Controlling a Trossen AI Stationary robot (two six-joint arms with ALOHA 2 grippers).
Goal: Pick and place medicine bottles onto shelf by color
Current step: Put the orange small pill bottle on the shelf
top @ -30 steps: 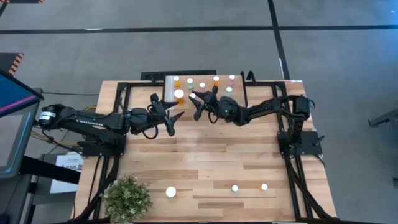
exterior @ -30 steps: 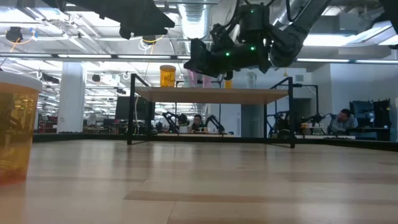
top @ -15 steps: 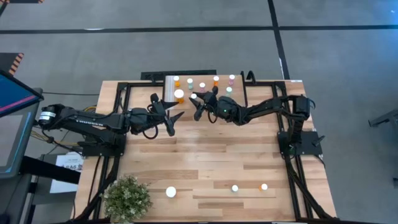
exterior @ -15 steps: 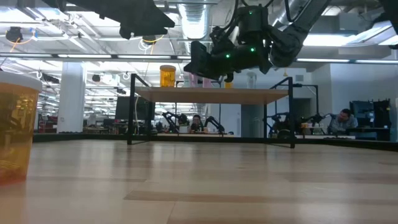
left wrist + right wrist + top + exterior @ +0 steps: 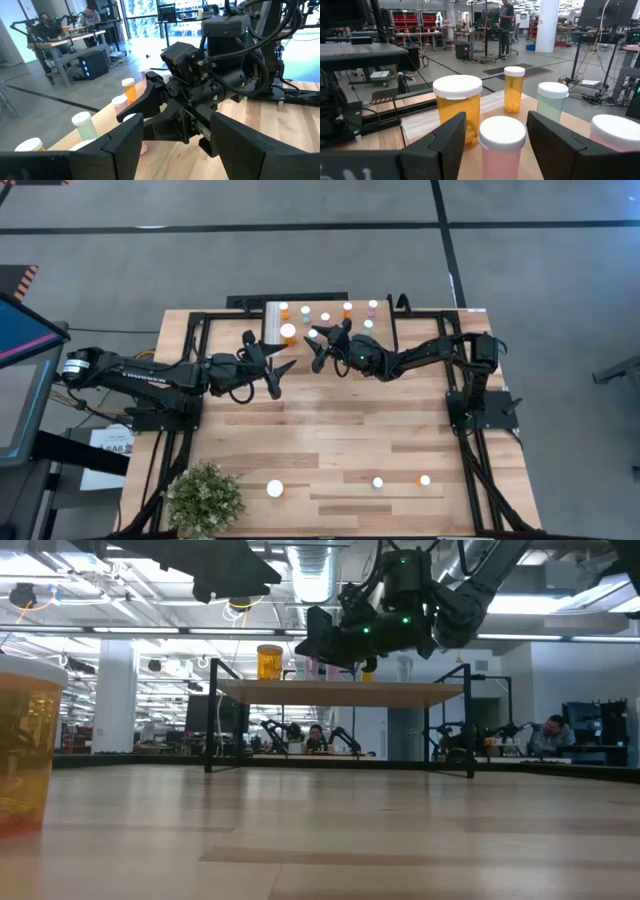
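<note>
Wooden tabletop, workshop floor around it. Right gripper: fingers apart, nothing clamped, positioned over the near edge of the shelf, a pink bottle between its fingers. Left gripper: fingers apart, empty, held just beside the shelf. Medicine bottles are stood on the shelf; three more are left at the table's near edge beside a potted plant.

Large orange bottle cut by the low view's left edge.
</note>
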